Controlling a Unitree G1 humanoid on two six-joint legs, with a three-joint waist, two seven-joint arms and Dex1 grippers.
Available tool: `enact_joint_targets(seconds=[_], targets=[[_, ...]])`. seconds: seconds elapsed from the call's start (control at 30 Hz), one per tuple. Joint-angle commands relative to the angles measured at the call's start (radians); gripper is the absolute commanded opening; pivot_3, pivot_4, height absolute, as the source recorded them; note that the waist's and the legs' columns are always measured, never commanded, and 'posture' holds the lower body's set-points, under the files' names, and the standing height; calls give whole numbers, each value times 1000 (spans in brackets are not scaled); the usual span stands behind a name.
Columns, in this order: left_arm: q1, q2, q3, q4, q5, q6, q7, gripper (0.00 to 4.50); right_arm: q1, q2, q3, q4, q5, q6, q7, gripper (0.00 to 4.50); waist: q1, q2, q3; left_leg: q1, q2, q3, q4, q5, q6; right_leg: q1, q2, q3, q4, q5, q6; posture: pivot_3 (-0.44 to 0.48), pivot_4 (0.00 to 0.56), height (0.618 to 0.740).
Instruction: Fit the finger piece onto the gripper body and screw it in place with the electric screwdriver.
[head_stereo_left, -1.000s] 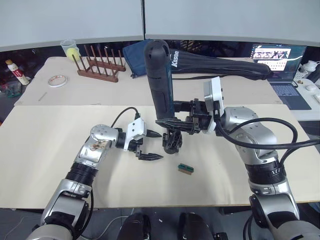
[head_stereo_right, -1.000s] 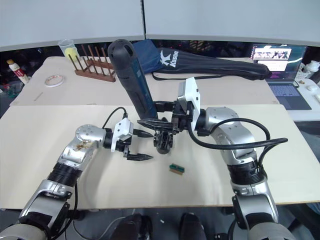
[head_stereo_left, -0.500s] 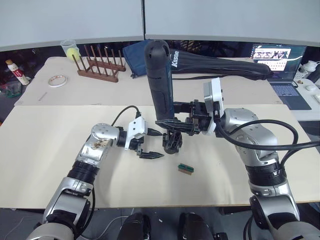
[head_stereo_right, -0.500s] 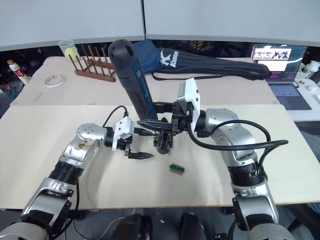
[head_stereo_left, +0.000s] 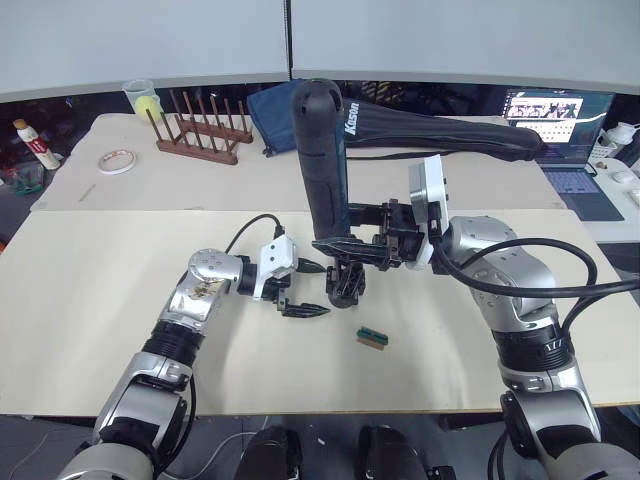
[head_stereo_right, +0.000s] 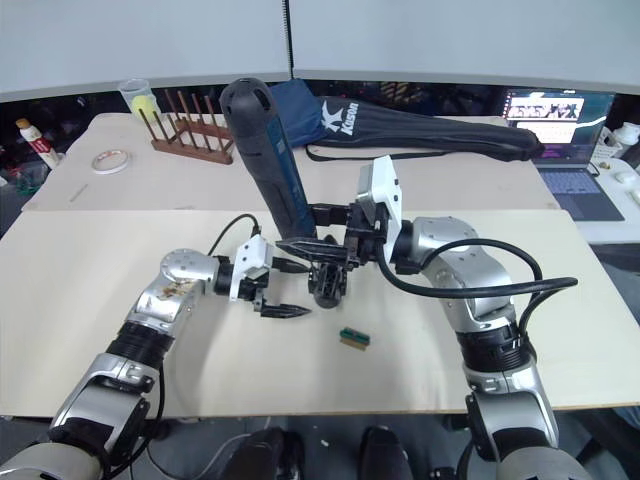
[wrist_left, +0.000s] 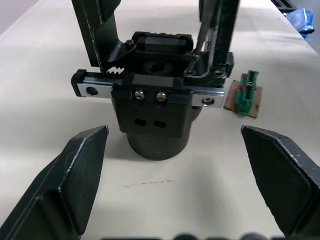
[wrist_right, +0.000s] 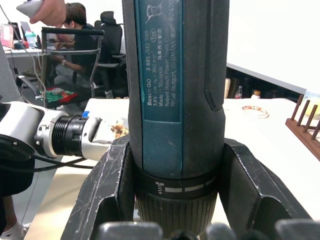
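Wooden rack (head_stereo_left: 198, 130), tape roll (head_stereo_left: 117, 161), laptop (head_stereo_left: 560, 125), black bag (head_stereo_left: 440, 128)

Left gripper (head_stereo_left: 303, 289) jaws spread wide — right gripper (head_stereo_left: 345, 243) jaws clamped.

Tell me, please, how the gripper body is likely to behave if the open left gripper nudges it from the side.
The gripper body looks rigid, a blocky housing with a metal rail, so it should not flex. It stands on a narrower round base, so a high push might tip it; a low one would probably slide it on the smooth table. The electric screwdriver bearing down from the right gripper may steady it.
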Motion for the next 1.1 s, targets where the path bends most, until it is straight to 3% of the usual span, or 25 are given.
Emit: enact_joint_targets(seconds=[0.03,0.43,0.53,0.63,1.1], targets=[[-40,-29,-7,49,18,-51,20,4500,8,-18,-9,7,-6,12,2,1913,0,0,0,0,0,0,0,0,0,0,0,0,0,0,0,0,150,740],[-93,-131,-8,236,52,-144,46,4500,24,-34,-12,-14,-3,20,-8,1913,3,0,0,0,0,-1,0,-1,1,0,0,0,0,0,0,0,150,740],[-112,-147,-3,284,53,-165,54,3665,29,-38,-14,-16,-1,24,-9,1913,3,0,0,0,0,-1,0,-1,1,0,-1,0,0,0,0,0,150,740],[-124,-156,-2,323,61,-187,54,2283,36,-41,-14,-17,0,29,-10,1913,5,0,0,0,0,-1,0,-1,1,0,-1,-1,0,0,0,0,150,740],[-140,-148,3,368,77,-223,46,2280,26,-31,-2,40,27,111,-23,1913,4,-1,0,0,0,-2,1,-2,3,1,-2,-1,0,0,0,0,150,740]])
